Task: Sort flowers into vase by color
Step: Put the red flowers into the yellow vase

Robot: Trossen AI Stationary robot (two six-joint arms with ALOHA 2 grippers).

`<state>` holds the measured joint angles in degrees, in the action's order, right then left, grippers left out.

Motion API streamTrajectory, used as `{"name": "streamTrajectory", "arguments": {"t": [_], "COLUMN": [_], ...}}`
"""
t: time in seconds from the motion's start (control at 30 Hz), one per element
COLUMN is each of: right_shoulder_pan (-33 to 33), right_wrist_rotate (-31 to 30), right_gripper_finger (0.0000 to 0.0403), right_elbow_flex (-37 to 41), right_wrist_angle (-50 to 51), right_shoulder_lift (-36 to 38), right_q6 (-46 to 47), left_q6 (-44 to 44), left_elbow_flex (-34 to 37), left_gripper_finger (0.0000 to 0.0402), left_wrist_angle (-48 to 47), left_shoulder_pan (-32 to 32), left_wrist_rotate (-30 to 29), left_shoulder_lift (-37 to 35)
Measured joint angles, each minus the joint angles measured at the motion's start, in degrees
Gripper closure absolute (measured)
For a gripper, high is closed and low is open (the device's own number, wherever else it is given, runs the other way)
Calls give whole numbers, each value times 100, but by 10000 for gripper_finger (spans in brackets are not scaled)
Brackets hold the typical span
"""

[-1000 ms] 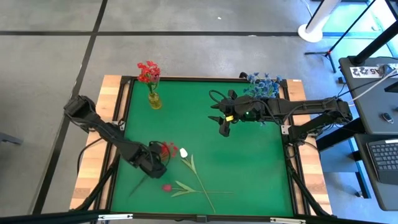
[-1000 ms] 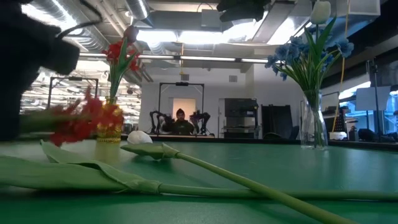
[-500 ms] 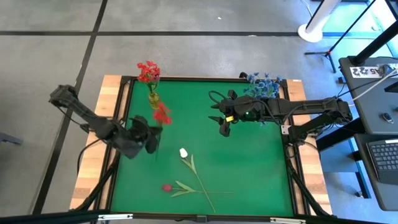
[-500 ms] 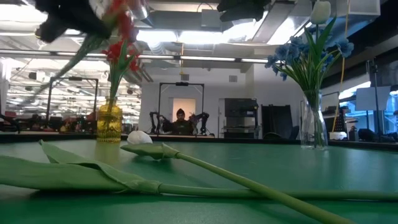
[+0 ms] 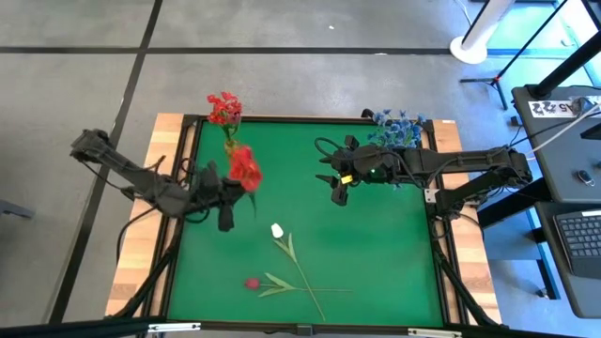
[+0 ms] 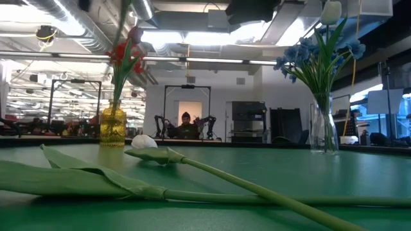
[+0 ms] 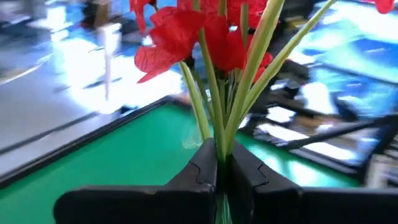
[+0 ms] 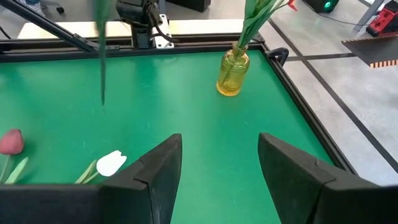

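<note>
— Claw first: what was the left claw (image 7: pixel 222 167) doing?

— Clenched on the green stem of a red flower (image 5: pixel 245 169), held up off the desk (image 5: pixel 376 244). In the left wrist view the two fingers (image 7: pixel 200 171) were pinched tight on the stalks, with the red petals fanning out beyond them.

— And where did that flower need to go, by your reckoning?

— The yellow vase (image 5: pixel 232 150), near the desk's far left corner. It already held a red cluster (image 5: pixel 223 108), so that looked like the matching home. From above, the held bloom lay just beside the vase, on the near side of it, and the left arm was plainly the nearer one. The stem's long axis ran roughly from the claw up to the bloom; I judged it would have to be stood upright with its cut end over the vase mouth before lowering.

— The other arm?

— The right claw (image 5: pixel 336 183) hung over the far middle of the desk, fingers spread and grasping nothing, just beside the clear vase (image 6: pixel 324 131) that held the blue flowers (image 5: pixel 398 124).

— Anything left on the desk?

— A white tulip (image 5: pixel 277 230) with its long stem running toward the near edge, and a dark pink bud (image 5: pixel 252 283) next to it, both lying flat and well apart from either vase.
</note>
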<state>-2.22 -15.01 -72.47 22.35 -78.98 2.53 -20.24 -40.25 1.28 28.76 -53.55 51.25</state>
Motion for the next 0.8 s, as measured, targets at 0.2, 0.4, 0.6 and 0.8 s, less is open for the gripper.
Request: {"name": "streamTrajectory", "arguments": {"t": [0.2, 0.4, 0.6, 0.8], "right_shoulder_pan": [0, 0, 0, 0], "right_wrist_rotate": [0, 1, 2, 2], "right_gripper_finger": [194, 194, 194, 194], "right_elbow_flex": [0, 0, 0, 0], "right_wrist_angle": [-42, -26, -4, 28], "right_shoulder_lift": [2, 2, 2, 2], "right_q6": [-2, 6, 8, 14], "left_q6": [1241, 2328, 3466, 4184], "left_elbow_flex": [1060, 1660, 1688, 1688], "left_gripper_finger": [395, 395, 395, 395], "left_wrist_angle": [2557, 3589, 3234, 2996], "left_shoulder_pan": [-745, -1224, -1199, -1151], "left_wrist_rotate": [738, 480, -894, -1783], "left_shoulder_lift": [41, -473, -1467, -2154]}}
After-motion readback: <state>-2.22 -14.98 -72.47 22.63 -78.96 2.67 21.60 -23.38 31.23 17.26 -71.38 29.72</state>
